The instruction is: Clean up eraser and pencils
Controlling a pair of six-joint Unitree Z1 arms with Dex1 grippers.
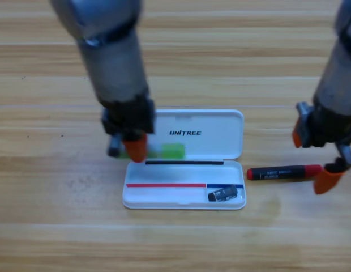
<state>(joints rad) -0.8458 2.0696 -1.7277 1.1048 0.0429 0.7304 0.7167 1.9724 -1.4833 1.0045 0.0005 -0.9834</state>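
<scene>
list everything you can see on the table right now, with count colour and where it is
white case: 1, white, open at the table's middle, lid lying back with dark lettering
eraser: 1, black with a pale grey label, inside the case's tray at its right end
marker: 1, black barrel with red ends, lying on the table just right of the case
green stick: 1, pale green with a bright green end, over the lid's lower left part, held by the left gripper
table: 1, light wood planks
left gripper: 1, black with orange jaws, over the case's left edge, gripping the green stick
right gripper: 1, black with orange jaws, open in the air above the marker's right end
</scene>
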